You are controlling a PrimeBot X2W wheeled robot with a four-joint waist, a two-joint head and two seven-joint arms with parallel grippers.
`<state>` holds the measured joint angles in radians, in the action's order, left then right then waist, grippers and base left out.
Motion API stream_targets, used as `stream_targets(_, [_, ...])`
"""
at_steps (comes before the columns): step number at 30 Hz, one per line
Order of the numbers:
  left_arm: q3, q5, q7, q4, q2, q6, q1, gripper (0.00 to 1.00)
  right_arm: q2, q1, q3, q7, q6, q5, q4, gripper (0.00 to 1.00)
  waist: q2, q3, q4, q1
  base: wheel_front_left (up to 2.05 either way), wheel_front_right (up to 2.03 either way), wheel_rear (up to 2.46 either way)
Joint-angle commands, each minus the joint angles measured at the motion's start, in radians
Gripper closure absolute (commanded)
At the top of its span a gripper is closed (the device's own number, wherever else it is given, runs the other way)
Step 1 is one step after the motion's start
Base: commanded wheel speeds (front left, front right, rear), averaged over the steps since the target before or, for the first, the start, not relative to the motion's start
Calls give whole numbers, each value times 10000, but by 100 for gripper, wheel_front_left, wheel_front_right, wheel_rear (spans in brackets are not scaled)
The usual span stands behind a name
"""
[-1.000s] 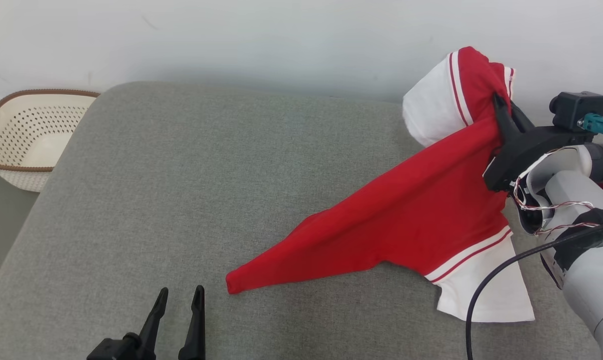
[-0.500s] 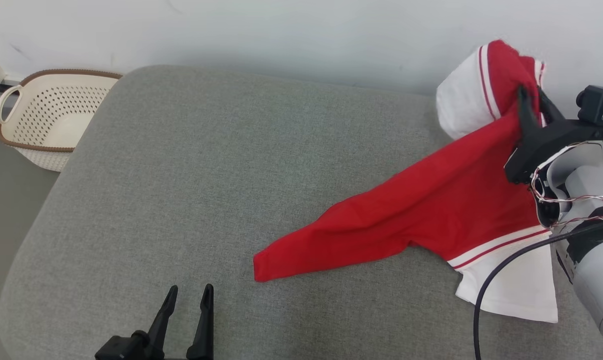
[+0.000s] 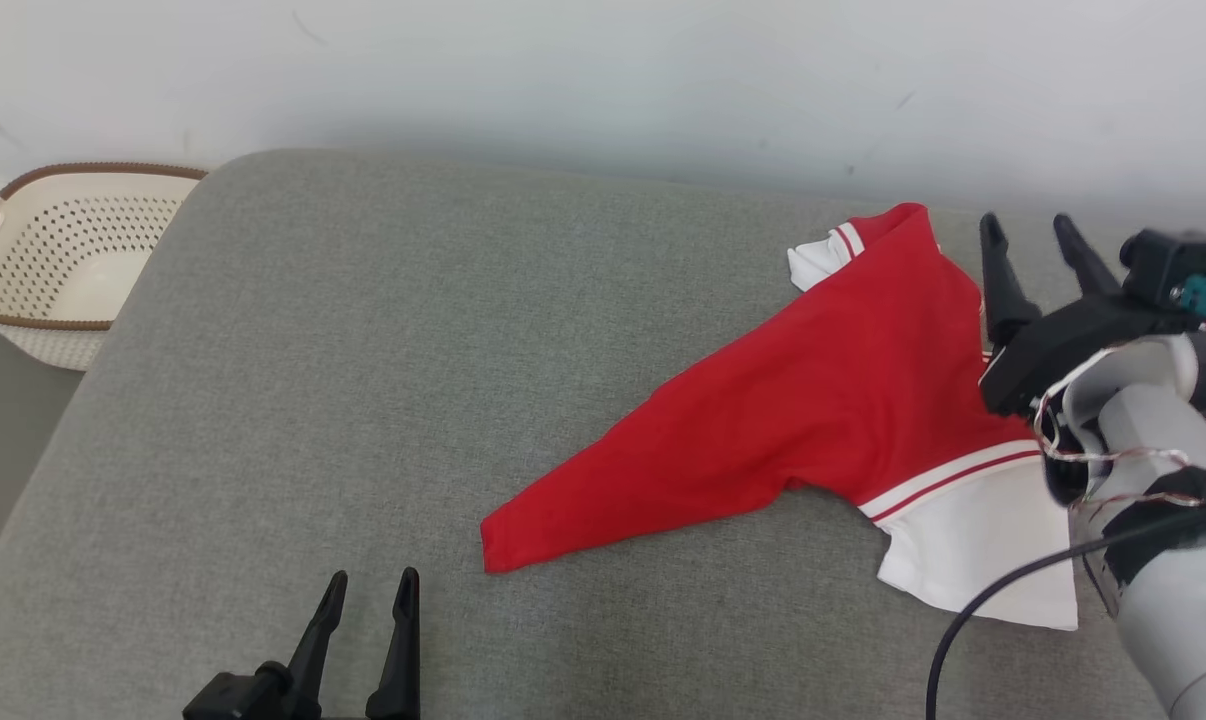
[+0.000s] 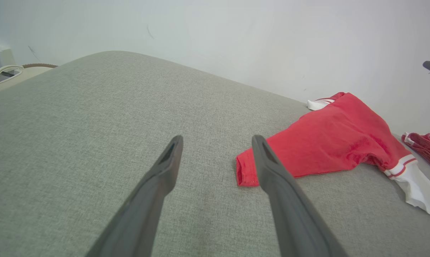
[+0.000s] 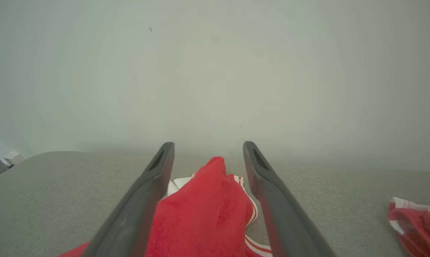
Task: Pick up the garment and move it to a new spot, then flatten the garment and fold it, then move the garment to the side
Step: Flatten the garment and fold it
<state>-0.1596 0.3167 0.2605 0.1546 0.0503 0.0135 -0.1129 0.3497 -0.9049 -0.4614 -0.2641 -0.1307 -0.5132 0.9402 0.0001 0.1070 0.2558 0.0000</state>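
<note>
Looking from the head: red-and-white fabric garment (image 3: 843, 400) lies bunched at right on the grey fabric cushion (image 3: 363, 350); right end effector (image 3: 1025, 225) spread, empty, at its upper-right edge.
Looking from the left wrist: left end effector (image 4: 216, 137) spread, empty; the garment's red corner lies just right of it, so pinch there.
Looking from the right wrist: a red fold sits ungripped between the fingers; regrip an edge and draw it outward, low.

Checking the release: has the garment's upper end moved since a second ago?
Yes. The garment dropped: its upper end hung before the wall, above the back edge of the cushion; now it lies on that cushion.
</note>
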Motion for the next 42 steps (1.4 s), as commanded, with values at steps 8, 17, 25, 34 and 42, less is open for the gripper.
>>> stream_targets(8, [67,-96,32,107,7,57,214,0,137,1533,99,-18,0,-265,-1363,0,-1,-181,-367,0,0,0,0])
stream_targets(17, [97,-53,32,392,5,142,310,0,141,3402,472,-18,0,-418,-2452,0,-1,-324,-767,0,0,0,0])
stream_targets(25, [231,-80,32,154,7,31,390,0,-142,5013,1763,-18,0,-45,-3990,0,-1,-437,-1028,0,0,0,0])
stream_targets(34, [658,-205,32,-143,7,-139,692,0,-782,6707,2588,-20,0,652,-5814,0,-1,-797,-1350,0,0,0,0])
stream_targets(42, [985,-403,32,-357,7,-205,1068,0,-1299,8005,3063,-20,0,1403,-6827,0,-1,-1174,-1519,0,0,0,0])
